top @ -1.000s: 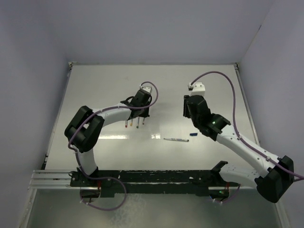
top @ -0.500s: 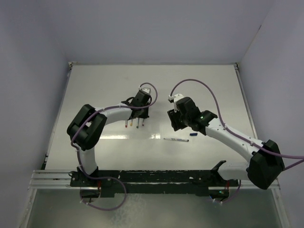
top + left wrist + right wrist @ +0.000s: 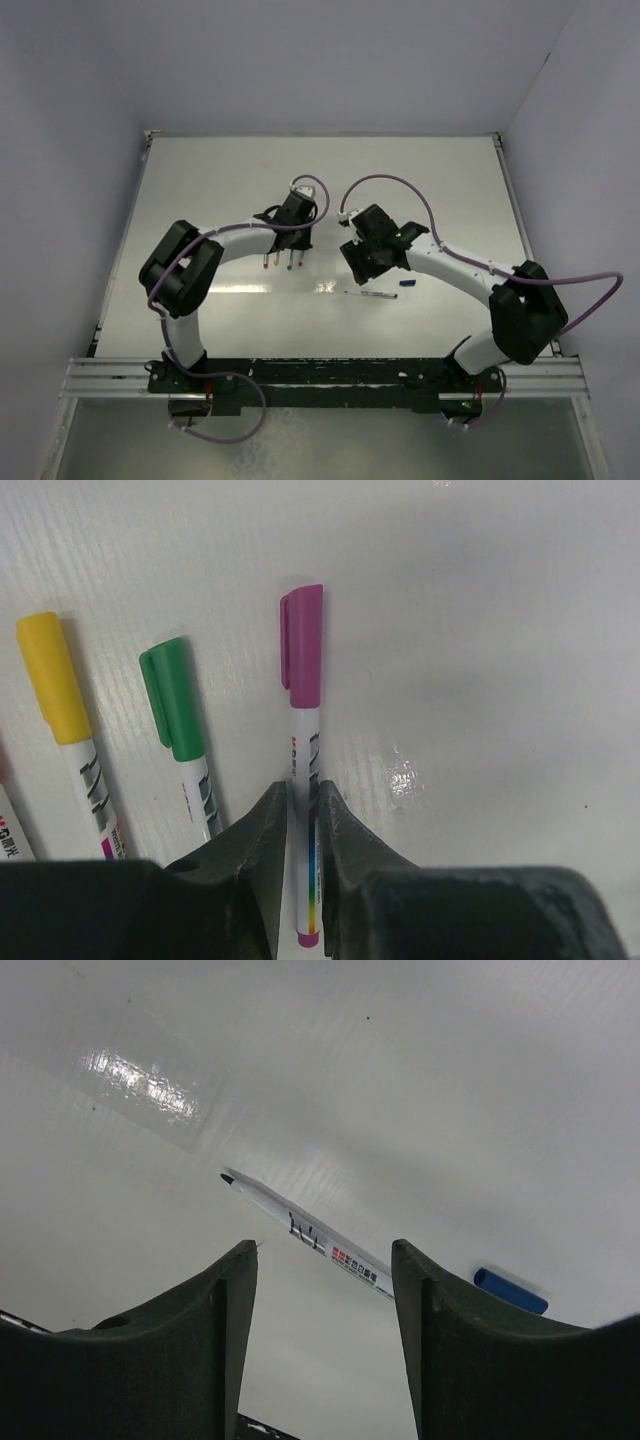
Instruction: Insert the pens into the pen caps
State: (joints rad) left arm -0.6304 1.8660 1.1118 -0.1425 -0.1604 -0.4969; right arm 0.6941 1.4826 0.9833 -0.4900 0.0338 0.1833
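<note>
Several capped pens lie side by side under my left gripper (image 3: 299,246). In the left wrist view they show as yellow cap (image 3: 55,680), green cap (image 3: 172,700) and purple cap (image 3: 301,650). The purple-capped pen (image 3: 304,765) rests flat on the table between the fingertips (image 3: 345,830) of my left gripper (image 3: 304,800), whose jaws are only slightly parted, with a thin gap beside the barrel. An uncapped pen (image 3: 310,1232) with a dark tip lies on the table, and a blue pen cap (image 3: 510,1291) lies just beyond its rear end. My right gripper (image 3: 322,1252) hovers open above that pen (image 3: 370,293).
The white table (image 3: 220,180) has raised edges at the left and back, and grey walls stand close around it. A bright glare patch (image 3: 140,1080) lies beyond the uncapped pen. The black arm-mount rail (image 3: 320,375) runs along the near edge.
My right arm has swung left and down over the uncapped pen, and its jaws have widened. My left jaws have eased apart a little around the purple-capped pen.
</note>
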